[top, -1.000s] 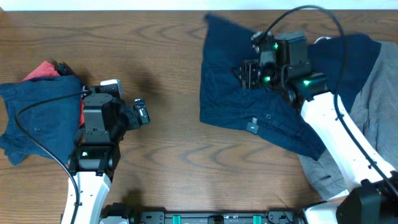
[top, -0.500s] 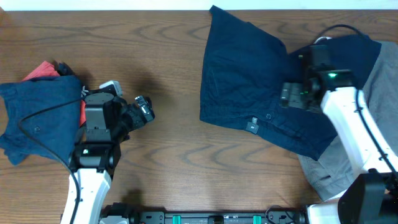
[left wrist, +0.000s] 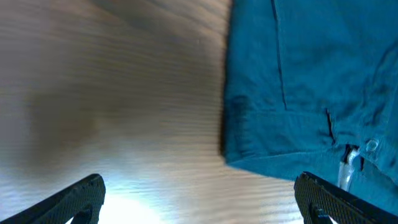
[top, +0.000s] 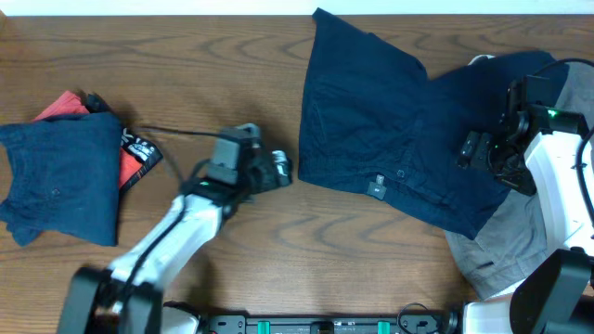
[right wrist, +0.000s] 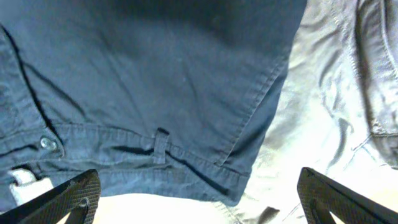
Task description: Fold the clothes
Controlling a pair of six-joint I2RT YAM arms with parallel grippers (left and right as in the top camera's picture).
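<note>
**Overhead view:** a large navy garment (top: 371,130) lies spread flat on the wooden worktop (top: 213,65), right of centre; its waistband (top: 408,190) runs along the near edge; its right portion overlaps a grey garment (top: 506,241) at the worktop's right side. At the far left, a folded navy garment (top: 60,181) rests partly over a red garment (top: 70,104); the red piece's black printed band (top: 141,150) shows just beside the folded piece's right edge.

**Left arm:** the left pincer (top: 280,168) sits over bare wood, just beside the large navy garment's left edge. In the left wrist view its 2 fingers (left wrist: 78,194) stand wide apart, released and holding nothing; the garment's near left corner lies ahead of them.

**Right arm:** the right pincer (top: 470,148) hovers over the right part of the large navy garment. In the right wrist view its 2 fingers (right wrist: 68,194) are likewise spread wide, released and empty; beneath them the waistband carries 1 belt loop (right wrist: 160,144) and 1 button (right wrist: 46,144); a white label (right wrist: 23,179) shows at the lower left; the grey garment lies to the right of the navy hem.
</note>
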